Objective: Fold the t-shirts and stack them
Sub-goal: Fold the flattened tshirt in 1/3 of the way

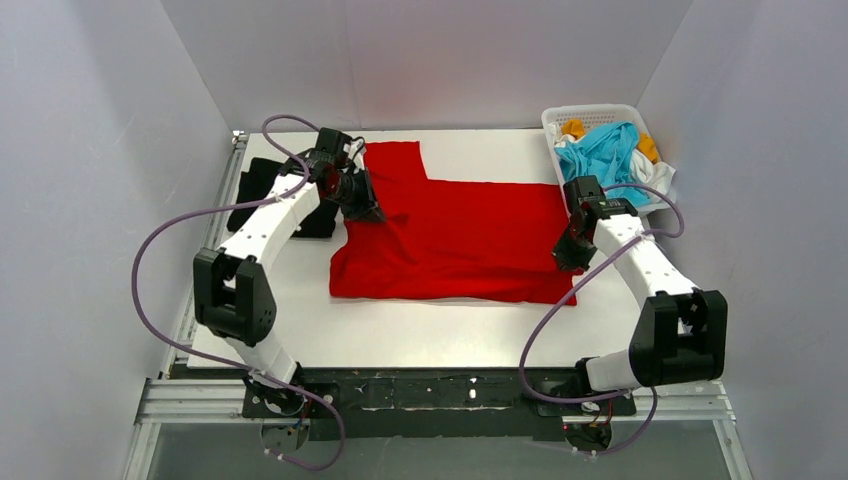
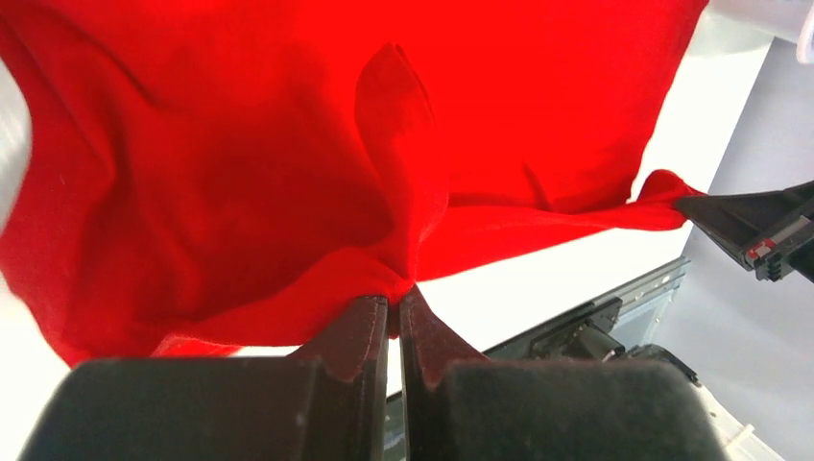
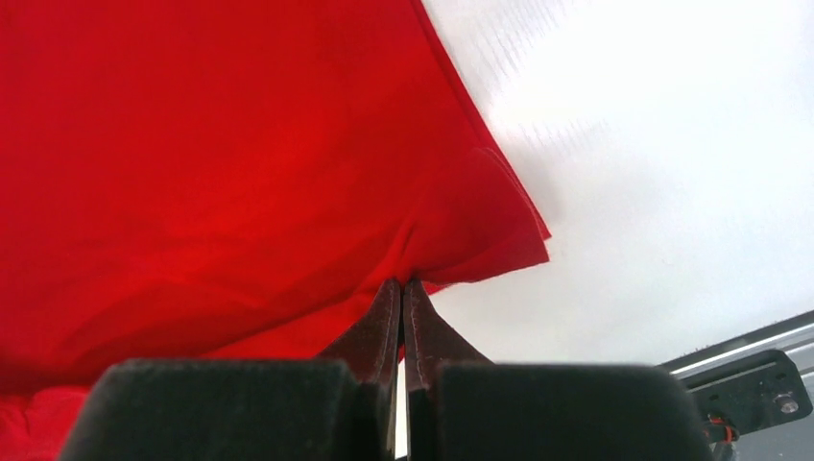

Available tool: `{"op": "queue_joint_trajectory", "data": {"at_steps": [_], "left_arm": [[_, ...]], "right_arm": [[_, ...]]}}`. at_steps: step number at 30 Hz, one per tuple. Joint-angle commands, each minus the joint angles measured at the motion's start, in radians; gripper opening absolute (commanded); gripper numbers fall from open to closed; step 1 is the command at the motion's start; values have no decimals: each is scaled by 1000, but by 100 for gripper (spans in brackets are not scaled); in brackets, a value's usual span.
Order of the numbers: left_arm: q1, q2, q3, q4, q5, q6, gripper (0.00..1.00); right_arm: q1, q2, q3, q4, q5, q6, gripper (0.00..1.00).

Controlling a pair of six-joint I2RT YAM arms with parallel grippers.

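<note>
While the red t-shirt (image 1: 450, 240) lies spread across the bench centre, the top view shows the left gripper (image 1: 362, 205) and right gripper (image 1: 570, 255) at its left and right edges. Cyan, white and orange-yellow t-shirts (image 1: 605, 150) wait in the basket (image 1: 590, 112) at the far right corner.

Left wrist view: jaws pressed together, pinching red cloth.

Right wrist view: jaws clamp a layered red corner.

Judgement: an early fold is in hand; nothing is visibly stacked yet.
</note>
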Motion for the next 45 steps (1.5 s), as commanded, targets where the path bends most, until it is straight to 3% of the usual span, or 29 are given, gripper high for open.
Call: {"op": "queue_joint_trajectory", "data": {"at_steps": [1,3,5,9,10,12,14,18,22,25,28,35,39,45], "left_arm": [[42,97,91,-45,61,91,0],[54,156,135,-52,14,112,1],[66,223,213,-91,-28,128,11],[89,364,395,-198,-56,131,95],[92,391,443,-238,-50,122,98],[94,407,487,-286,-23,110,98],[94,358,432,-263,7,92,98],[92,191,215,-170,40,33,98],[56,40,-74,-32,79,-44,98],[36,13,-231,111,125,-100,98],[37,63,-286,171,128,-121,98],[74,203,-341,168,126,-129,98],[79,185,-432,229,131,-153,98],[80,67,-546,145,87,-146,98]], "right_arm": [[-13,55,61,74,17,-30,1],[-17,92,79,125,14,-58,1],[-19,138,133,123,37,-76,12],[-20,182,232,65,49,-115,40],[-19,173,233,64,38,-121,47],[-18,125,201,80,18,-125,68],[-18,73,155,89,5,-128,78],[-17,-46,9,141,-64,-153,79],[-12,-157,-176,351,-273,-187,80],[-9,-145,-254,540,-363,-205,81],[-9,-70,-257,636,-359,-231,81],[-22,19,-352,675,-302,-173,80],[-36,-25,-444,638,-265,-112,78],[-63,-178,-511,457,-287,-51,80]]}}
